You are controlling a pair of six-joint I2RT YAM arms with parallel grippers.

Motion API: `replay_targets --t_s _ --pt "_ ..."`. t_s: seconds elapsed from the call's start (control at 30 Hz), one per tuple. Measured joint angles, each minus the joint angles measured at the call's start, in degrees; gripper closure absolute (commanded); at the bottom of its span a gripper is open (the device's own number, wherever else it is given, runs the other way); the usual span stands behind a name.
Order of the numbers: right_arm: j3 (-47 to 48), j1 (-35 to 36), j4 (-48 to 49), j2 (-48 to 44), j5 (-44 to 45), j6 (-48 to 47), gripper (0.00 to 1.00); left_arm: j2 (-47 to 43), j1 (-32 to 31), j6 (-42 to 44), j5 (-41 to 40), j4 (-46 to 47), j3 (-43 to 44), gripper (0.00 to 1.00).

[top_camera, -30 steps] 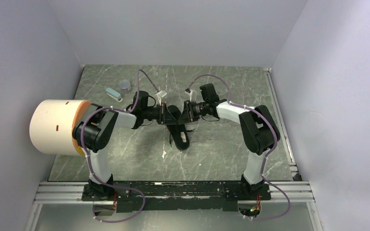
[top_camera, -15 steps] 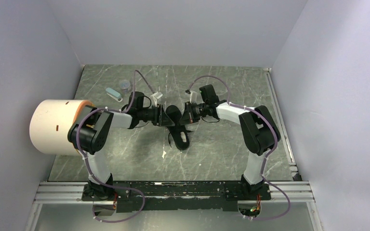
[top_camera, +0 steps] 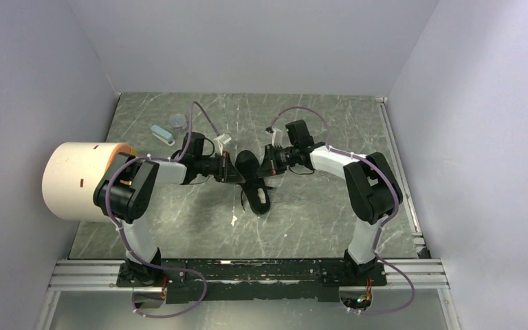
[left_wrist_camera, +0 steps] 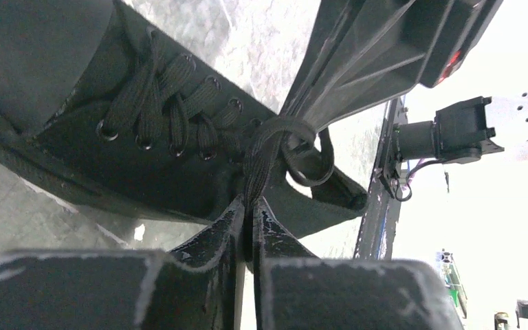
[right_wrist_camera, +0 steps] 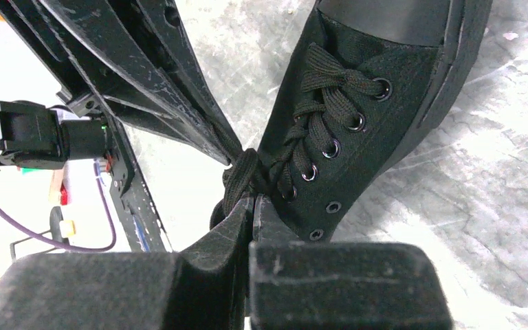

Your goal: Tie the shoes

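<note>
A small all-black low-cut shoe (top_camera: 250, 168) lies in the middle of the marble table, toe pointing away from the arms. My left gripper (top_camera: 234, 168) is at its left side, shut on a black lace (left_wrist_camera: 260, 155) that runs up to a knot. My right gripper (top_camera: 266, 163) is at its right side, shut on the other lace (right_wrist_camera: 242, 180) at the same knot. In the left wrist view the shoe (left_wrist_camera: 96, 137) fills the upper left; in the right wrist view the shoe (right_wrist_camera: 378, 117) stands upper right. Each wrist view shows the other gripper's fingers across the knot.
A large white cylinder with an orange end (top_camera: 82, 180) lies at the left edge beside the left arm. A small pale blue block (top_camera: 162, 134) and a small grey round piece (top_camera: 177, 123) sit at the back left. A black rail (top_camera: 247, 271) runs along the near edge.
My left gripper has moved a little to the left, away from the shoe, with the lace in it. The right gripper has hardly moved.
</note>
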Motion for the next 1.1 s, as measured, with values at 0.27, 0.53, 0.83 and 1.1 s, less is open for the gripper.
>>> replay_targets --t_s 0.27,0.53,0.83,1.1 --pt "-0.66 -1.09 -2.56 -3.98 3.80 0.52 1.00 -3.48 -0.02 2.64 -0.07 -5.27 -1.99 0.95" --pt "-2.47 -1.60 -1.81 -5.05 4.61 2.49 1.00 -5.29 -0.02 1.44 -0.68 -6.29 -4.59 0.95" --pt "-6.99 -3.43 2.23 -5.11 8.37 7.19 1.00 -5.31 -0.02 0.22 -5.73 -11.26 -5.88 0.95" --pt "-13.18 -7.76 6.97 -5.64 7.34 12.92 1.00 -5.25 -0.09 -1.75 -8.28 -12.26 -9.03 0.95"
